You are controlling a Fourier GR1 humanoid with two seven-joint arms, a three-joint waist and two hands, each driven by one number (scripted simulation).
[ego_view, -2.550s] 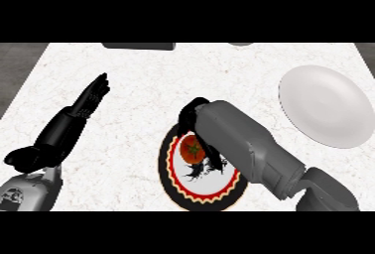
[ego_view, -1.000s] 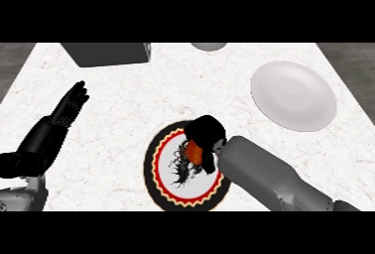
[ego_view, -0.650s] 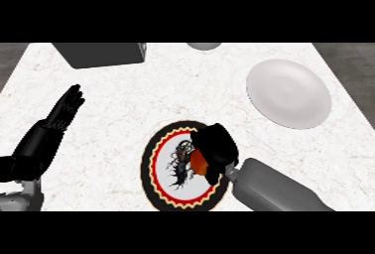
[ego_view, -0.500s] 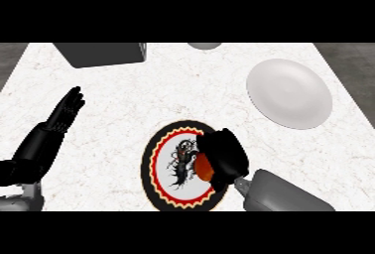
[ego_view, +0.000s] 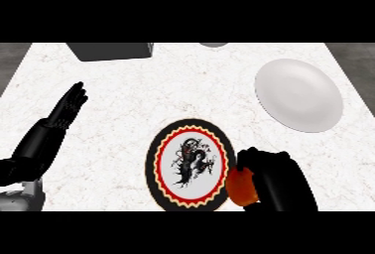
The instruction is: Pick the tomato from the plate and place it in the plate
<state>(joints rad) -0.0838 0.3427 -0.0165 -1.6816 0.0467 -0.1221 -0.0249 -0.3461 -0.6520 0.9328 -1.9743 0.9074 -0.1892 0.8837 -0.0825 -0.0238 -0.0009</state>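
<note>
One tomato sits curled in the right hand, at four o'clock beside the patterned plate. Left hand rests open. Slipping could spoil the carry to the white plate at one o'clock.

White speckled table fills most of view. Dark grey box at far edge, left of middle. Small grey round thing at far edge, partly cut off. Both well apart.
</note>
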